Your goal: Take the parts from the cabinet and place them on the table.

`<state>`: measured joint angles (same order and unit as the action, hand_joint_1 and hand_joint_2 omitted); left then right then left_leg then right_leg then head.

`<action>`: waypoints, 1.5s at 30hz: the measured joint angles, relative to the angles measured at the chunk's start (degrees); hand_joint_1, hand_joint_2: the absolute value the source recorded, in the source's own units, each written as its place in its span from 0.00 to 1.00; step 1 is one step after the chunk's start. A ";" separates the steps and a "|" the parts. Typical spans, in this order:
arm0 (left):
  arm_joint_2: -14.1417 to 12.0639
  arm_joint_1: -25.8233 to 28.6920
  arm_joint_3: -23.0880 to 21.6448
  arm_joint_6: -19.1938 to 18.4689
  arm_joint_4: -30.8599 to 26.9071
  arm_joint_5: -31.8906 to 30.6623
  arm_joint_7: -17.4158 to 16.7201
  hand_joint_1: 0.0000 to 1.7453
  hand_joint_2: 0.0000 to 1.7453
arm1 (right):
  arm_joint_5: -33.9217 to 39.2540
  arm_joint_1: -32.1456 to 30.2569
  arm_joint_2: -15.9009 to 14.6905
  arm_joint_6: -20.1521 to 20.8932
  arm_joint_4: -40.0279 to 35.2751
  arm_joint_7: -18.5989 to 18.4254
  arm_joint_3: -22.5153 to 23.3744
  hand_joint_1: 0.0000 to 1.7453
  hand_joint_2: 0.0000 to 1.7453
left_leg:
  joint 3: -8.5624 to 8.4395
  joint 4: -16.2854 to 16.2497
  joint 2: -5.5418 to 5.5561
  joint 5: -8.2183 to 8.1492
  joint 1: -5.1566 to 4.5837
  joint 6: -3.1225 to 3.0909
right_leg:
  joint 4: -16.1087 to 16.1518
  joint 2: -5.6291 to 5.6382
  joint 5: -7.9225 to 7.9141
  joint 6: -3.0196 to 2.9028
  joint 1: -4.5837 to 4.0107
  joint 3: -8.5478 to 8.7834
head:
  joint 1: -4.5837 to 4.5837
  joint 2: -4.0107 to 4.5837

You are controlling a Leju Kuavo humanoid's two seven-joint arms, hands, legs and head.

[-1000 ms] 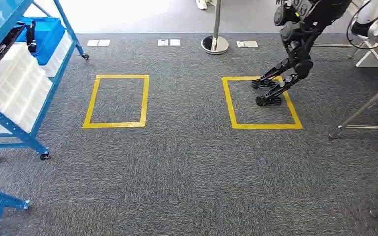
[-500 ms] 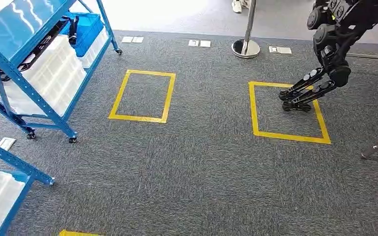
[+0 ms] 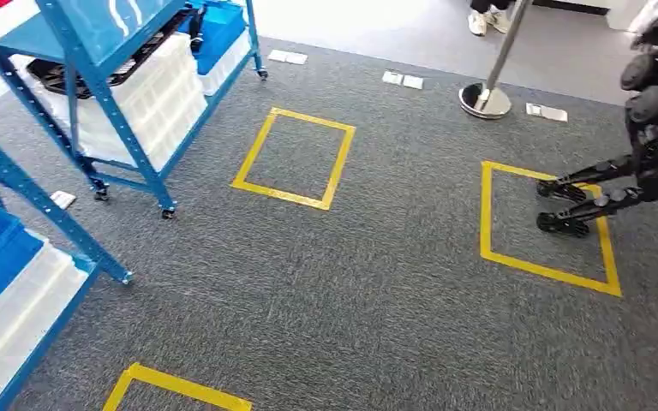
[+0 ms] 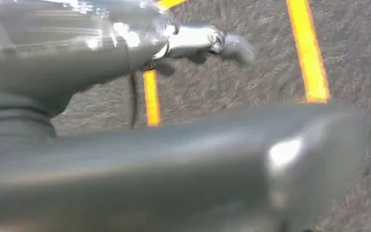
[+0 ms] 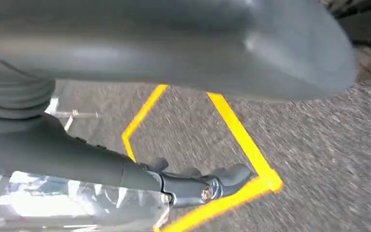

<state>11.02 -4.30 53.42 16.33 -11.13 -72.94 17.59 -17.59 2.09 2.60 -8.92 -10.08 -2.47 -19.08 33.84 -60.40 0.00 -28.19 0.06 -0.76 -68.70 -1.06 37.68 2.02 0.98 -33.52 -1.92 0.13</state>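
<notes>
A blue wheeled cabinet point(image 3: 143, 150) stands on grey carpet point(image 3: 368, 291), ahead and to the left in the head view. Its shelves hold white bins point(image 3: 158, 98), a blue bin point(image 3: 223, 30) at the far end and, on top of the white bins, dark trays of parts point(image 3: 77, 75) whose shapes are too small to make out. A second blue rack point(image 3: 47, 214) with a blue and a white bin sits nearer, at the left edge.

The left hand point(image 4: 140, 145) hangs over carpet crossed by yellow tape point(image 4: 309, 53), one dark finger point(image 4: 234, 44) stretched out. The right hand point(image 5: 174, 43) likewise hangs above a taped corner point(image 5: 265, 182), its fingers point(image 5: 224, 175) extended. The glossy shell of each hand shows at the base of its fingers. How far the parts lie from the hands cannot be told.

Across the floor are taped squares point(image 3: 294, 158). Another robot's black legs point(image 3: 604, 193) stand in the square on the right, beyond it a chrome post point(image 3: 490, 86) and a person's shoes point(image 3: 488, 21).
</notes>
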 joint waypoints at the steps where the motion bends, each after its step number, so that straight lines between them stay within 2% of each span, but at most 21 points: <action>1: 0.00 0.00 0.00 0.00 0.00 0.00 -0.02 0.00 0.00 | -0.04 -0.11 -0.02 0.00 0.00 -0.04 -0.02 0.00 0.00 | 0.07 0.00 0.79 0.07 -0.11 -0.15 | -4.57 0.21 1.60 -0.06 -0.09 -2.30 | 0.26 0.00; 3: 0.00 0.14 0.00 0.02 0.00 0.00 -0.20 0.00 0.00 | -0.04 -0.37 -0.02 0.00 0.02 -0.11 -0.02 0.00 0.00 | 0.06 -0.01 2.35 0.14 -0.25 -0.26 | -7.91 0.39 1.21 -0.38 -0.29 -4.42 | 0.59 0.00; 6: 0.02 0.15 0.00 0.04 0.00 -0.02 -0.17 0.00 0.00 | -0.24 -0.22 0.00 -0.02 0.00 -0.09 -0.02 0.00 0.00 | -0.22 -0.03 4.80 0.22 -0.29 -0.23 | 4.15 2.34 -6.74 -0.96 -0.50 0.55 | 0.99 0.00; 8: 0.02 0.04 0.00 0.04 0.00 -0.07 -0.17 0.00 0.00 | -0.39 -0.21 0.00 -0.06 0.02 -0.09 -0.02 0.00 0.00 | 0.02 -0.33 6.01 0.27 -0.48 0.02 | 9.61 6.03 -7.53 -1.26 -0.48 2.75 | 1.18 0.00; 11: 0.02 0.28 0.00 0.09 0.02 -0.07 -0.15 0.00 0.00 | -0.55 0.15 0.00 -0.09 0.02 -0.07 -0.04 0.00 0.00 | 0.64 0.24 7.64 0.97 0.07 1.12 | 9.72 4.67 -7.34 -1.25 -0.90 2.80 | 1.12 0.00; 12: 0.00 0.38 0.00 0.13 0.02 -0.07 -0.15 0.00 0.00 | -0.55 0.10 0.13 -0.09 0.02 -0.02 -0.07 0.00 0.00 | 0.80 0.23 8.16 1.09 -0.29 1.47 | 10.32 3.86 -7.69 -1.63 -0.14 3.01 | 1.07 0.00; 14: 0.00 0.37 0.00 0.22 0.02 -0.09 -0.15 0.00 0.00 | -0.57 0.15 0.20 -0.09 0.02 -0.04 -0.07 0.00 0.00 | 2.09 -3.21 2.40 -1.80 -0.44 1.49 | 10.51 2.37 -7.84 -2.01 0.08 3.06 | 0.35 0.00; 16: 0.00 0.15 0.00 0.22 0.02 -0.09 -0.15 0.00 0.00 | -0.57 -0.13 0.20 -0.07 0.02 -0.07 -0.09 0.00 0.00 | 5.78 -11.83 1.01 -6.13 -0.18 1.77 | 10.50 0.64 -7.71 -2.18 -0.04 3.28 | -0.26 0.00; 18: 0.02 0.26 0.00 0.22 0.02 -0.15 -0.18 0.00 0.00 | -0.57 -0.16 0.20 -0.07 0.02 -0.13 -0.09 0.00 0.00 | 8.26 -17.45 0.62 -7.37 0.40 2.19 | 10.47 -0.99 -7.64 -2.17 0.00 3.28 | -0.50 0.00; 21: 0.00 0.33 0.00 0.22 0.02 -0.17 -0.17 0.00 0.00 | -0.66 -0.06 0.26 -0.07 0.02 -0.15 -0.09 0.00 0.00 | 2.87 -6.92 -0.66 -1.49 1.35 3.06 | 10.41 -2.64 -7.23 -1.57 0.42 3.78 | -1.00 0.00; 22: 0.00 0.31 0.00 0.22 0.02 -0.17 -0.17 0.00 0.00 | -0.66 -0.05 0.24 -0.07 0.02 -0.15 -0.09 0.00 0.00 | 0.15 -1.83 -2.43 0.51 1.62 3.32 | 10.31 -3.07 -6.96 -1.14 0.52 4.16 | -1.16 0.00; 23: 0.04 0.14 0.00 0.22 0.02 -0.20 -0.17 0.00 0.00 | -0.66 -0.11 0.06 -0.07 0.02 -0.17 -0.09 0.00 0.00 | -0.35 -0.62 -4.45 -0.70 0.75 3.78 | 10.19 -3.43 -6.67 -0.67 0.15 4.20 | -1.68 0.00; 27: 0.00 0.17 0.00 0.28 0.02 -0.26 -0.20 0.00 0.00 | -0.72 0.16 0.20 -0.07 0.02 -0.24 -0.09 0.00 0.00 | 0.34 -0.50 -1.95 -0.31 0.42 1.86 | 10.45 -5.24 -6.67 0.34 0.11 4.65 | -0.59 0.00; 30: 0.00 0.02 0.02 0.42 0.00 -0.39 -0.22 0.00 0.00 | -0.85 0.26 0.31 -0.07 0.02 -0.26 -0.09 0.00 0.00 | 0.52 -0.31 -0.39 0.12 0.66 0.74 | 5.08 -0.78 -2.47 0.60 0.26 2.30 | 0.00 0.00; 33: 0.00 0.04 0.02 0.46 0.00 -0.42 -0.22 0.00 0.00 | -0.90 -0.05 0.26 -0.07 0.02 -0.42 -0.09 0.00 0.00 | 0.74 -0.32 1.76 0.29 0.42 0.33 | -7.37 0.24 2.01 0.49 0.12 -3.91 | 0.87 0.00; 36: 0.00 0.15 0.02 0.46 0.00 -0.42 -0.24 0.00 0.00 | -0.90 -0.13 0.26 0.00 0.02 -0.42 -0.09 0.00 0.00 | 0.59 -0.35 4.05 0.39 0.42 0.38 | -0.40 1.01 -3.85 0.06 0.11 -1.10 | 1.18 0.00; 37: 0.02 0.14 0.02 0.46 0.00 -0.42 -0.24 0.00 0.00 | -0.90 -0.04 0.26 -0.02 0.02 -0.42 -0.09 0.00 0.00 | 0.52 -0.35 4.73 0.45 0.46 0.47 | 4.57 2.34 -6.38 -0.10 0.13 1.19 | 1.27 0.00; 39: 0.02 0.01 0.02 0.46 0.00 -0.48 -0.24 0.00 0.00 | -0.90 -0.07 0.24 0.00 0.02 -0.39 -0.09 0.00 0.00 | 0.99 -0.66 5.98 0.63 0.23 0.96 | 9.69 7.05 -6.90 -0.37 0.27 3.19 | 1.38 0.00; 42: 0.00 0.26 0.02 0.52 0.02 -0.50 -0.24 0.00 0.00 | -0.94 -0.09 0.24 0.09 0.02 -0.37 -0.11 0.00 0.00 | 1.48 0.05 7.94 1.50 0.77 2.22 | 9.60 5.37 -6.88 -0.46 -0.24 3.15 | 1.25 0.00; 43: 0.00 0.38 0.00 0.52 0.02 -0.50 -0.28 0.00 0.00 | -0.96 -0.07 0.28 0.09 0.02 -0.35 -0.13 0.00 0.00 | 1.59 0.04 8.63 1.63 0.64 2.52 | 10.13 4.54 -7.24 -1.01 0.41 3.30 | 1.14 0.00; 45: -0.02 0.37 0.02 0.55 0.00 -0.46 -0.39 0.00 0.00 | -1.03 0.18 0.28 0.09 0.02 -0.35 -0.13 0.00 0.00 | 3.09 -3.58 2.66 -1.30 0.37 2.55 | 10.35 2.91 -7.48 -1.90 0.63 3.35 | 0.24 0.00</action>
<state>10.99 -3.93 53.44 16.87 -11.12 -73.40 17.20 -18.62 2.27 2.89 -8.83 -10.05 -2.82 -19.21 36.93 -63.99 2.66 -29.49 0.43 1.78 -58.35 1.85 30.20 0.12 1.61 -30.17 -1.68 0.13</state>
